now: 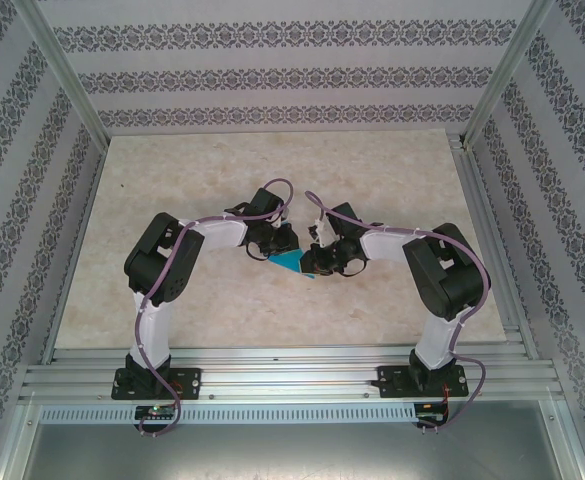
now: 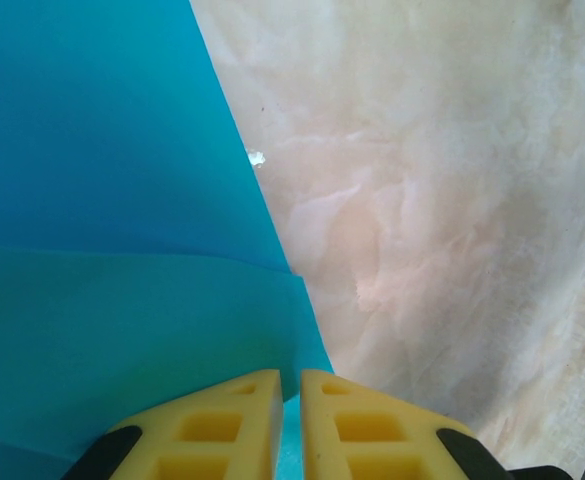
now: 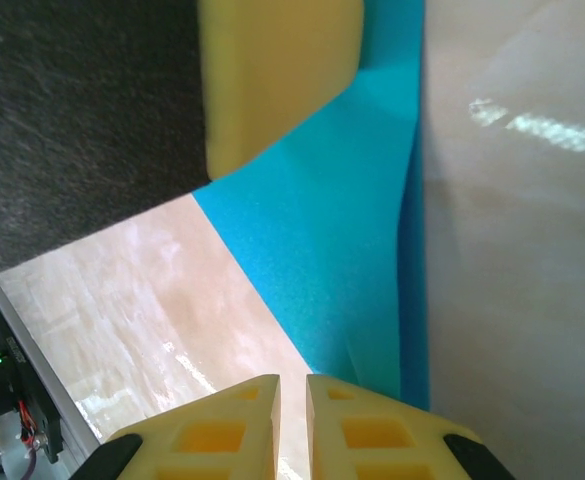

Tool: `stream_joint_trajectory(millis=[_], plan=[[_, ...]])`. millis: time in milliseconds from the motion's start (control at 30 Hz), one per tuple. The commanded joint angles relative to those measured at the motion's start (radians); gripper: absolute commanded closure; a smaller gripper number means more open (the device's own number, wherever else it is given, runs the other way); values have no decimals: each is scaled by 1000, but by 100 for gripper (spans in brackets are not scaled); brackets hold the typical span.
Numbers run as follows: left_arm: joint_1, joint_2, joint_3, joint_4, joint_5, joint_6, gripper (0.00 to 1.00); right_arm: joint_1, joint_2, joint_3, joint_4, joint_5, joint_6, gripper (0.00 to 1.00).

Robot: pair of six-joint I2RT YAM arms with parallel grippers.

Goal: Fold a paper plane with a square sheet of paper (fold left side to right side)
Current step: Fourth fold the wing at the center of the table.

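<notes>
The thin, bright cyan-blue square sheet of paper [image 1: 290, 262], partly folded, lies mid-way on the pale marbled tabletop [image 1: 272, 170]. The left hand [image 2: 290, 376] and right hand [image 3: 292, 380] sit nearly closed at its edges; I cannot tell whether they pinch it. It likely handles light, floppy and slippery, so take it by edges or corners.

From above, most of the square sheet of paper [image 1: 291, 262] is hidden.

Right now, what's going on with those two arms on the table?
Two robot arms meet over the middle of the table, working on a cyan-blue sheet of paper that shows one folded layer lying over another. The left claw, jaws nearly together, sits at the paper's edge. The right claw, likewise closed, is at another edge. Whether they pinch the paper or just press on it, I cannot tell.
</notes>
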Motion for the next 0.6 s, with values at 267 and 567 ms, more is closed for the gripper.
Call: stream_joint_trajectory(millis=[267,567], plan=[[6,30,-24,-60,-45,27,84,-20,49,-84,16,1,1,86],[41,-22,-8,-91,-46,70,83,-38,61,-183,-6,53,5,89]])
